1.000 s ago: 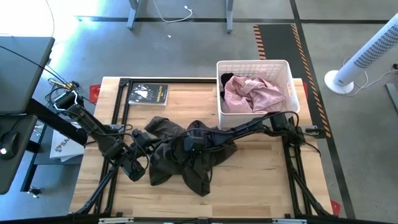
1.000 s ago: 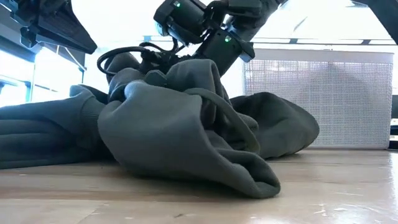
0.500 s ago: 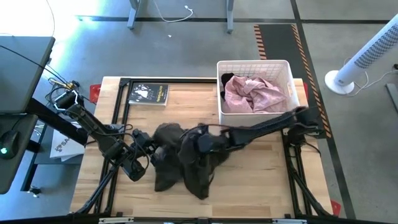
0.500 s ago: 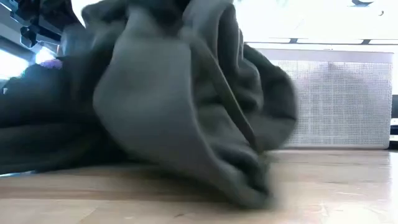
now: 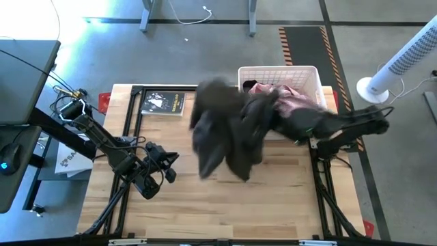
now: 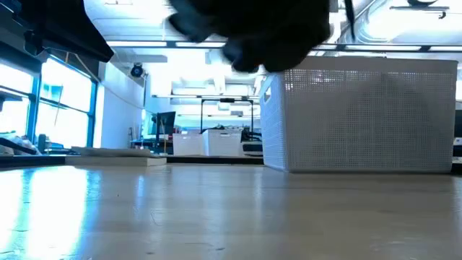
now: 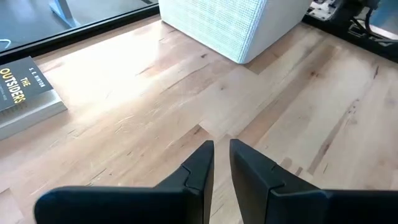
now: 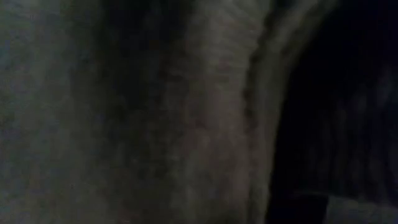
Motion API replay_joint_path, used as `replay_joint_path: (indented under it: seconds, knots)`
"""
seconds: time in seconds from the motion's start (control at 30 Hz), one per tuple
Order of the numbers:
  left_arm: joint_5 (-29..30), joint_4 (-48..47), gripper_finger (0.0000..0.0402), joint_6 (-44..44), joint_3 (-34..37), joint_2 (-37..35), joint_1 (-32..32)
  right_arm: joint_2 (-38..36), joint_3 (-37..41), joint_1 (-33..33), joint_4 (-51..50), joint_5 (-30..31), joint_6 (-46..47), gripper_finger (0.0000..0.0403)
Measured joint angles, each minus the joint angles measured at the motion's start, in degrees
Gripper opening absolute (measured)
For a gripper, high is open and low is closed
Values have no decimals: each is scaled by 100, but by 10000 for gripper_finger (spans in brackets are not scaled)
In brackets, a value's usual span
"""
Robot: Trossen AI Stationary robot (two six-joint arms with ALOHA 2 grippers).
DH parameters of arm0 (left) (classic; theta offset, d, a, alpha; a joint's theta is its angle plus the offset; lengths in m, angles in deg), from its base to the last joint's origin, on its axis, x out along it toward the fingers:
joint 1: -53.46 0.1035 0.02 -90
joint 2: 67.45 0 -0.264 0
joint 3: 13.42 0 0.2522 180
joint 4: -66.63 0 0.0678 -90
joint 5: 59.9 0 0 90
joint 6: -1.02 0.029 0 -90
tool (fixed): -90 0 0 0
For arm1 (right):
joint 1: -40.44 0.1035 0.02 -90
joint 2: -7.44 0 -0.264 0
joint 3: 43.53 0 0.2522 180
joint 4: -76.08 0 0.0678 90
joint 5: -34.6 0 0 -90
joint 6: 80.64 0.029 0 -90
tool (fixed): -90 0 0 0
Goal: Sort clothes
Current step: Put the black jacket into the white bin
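Hanging clear of the table (image 5: 287, 198), a dark grey-olive garment (image 5: 222, 133) dangles from the right pincer (image 5: 276, 117) clamped on it, apparently bound for the white basket (image 5: 308, 71), while the left pincer (image 7: 221, 163), nearly closed, idles low at the left.

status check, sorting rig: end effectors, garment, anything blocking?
Right end effector carrying dark grey-olive garment airborne beside white basket. Left end effector nearly shut, empty, low over table. Nothing blocking.
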Motion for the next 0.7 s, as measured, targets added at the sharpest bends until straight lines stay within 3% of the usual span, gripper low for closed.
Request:
replay_joint_path:
  seconds: [0.23,0.43,0.57,0.7]
  knots:
    - [2,10,48,0,0,2,0,-1026,-13,-789,-401,1157,-973,55]
    - [2,9,48,0,0,2,0,-1674,-13,-1772,-2219,1253,-145,55]
    - [9,9,48,0,0,2,0,-1948,-13,-2577,-3796,742,1353,55]
    - [53,11,48,0,0,2,0,-1821,68,-3477,-4691,-251,2287,55]
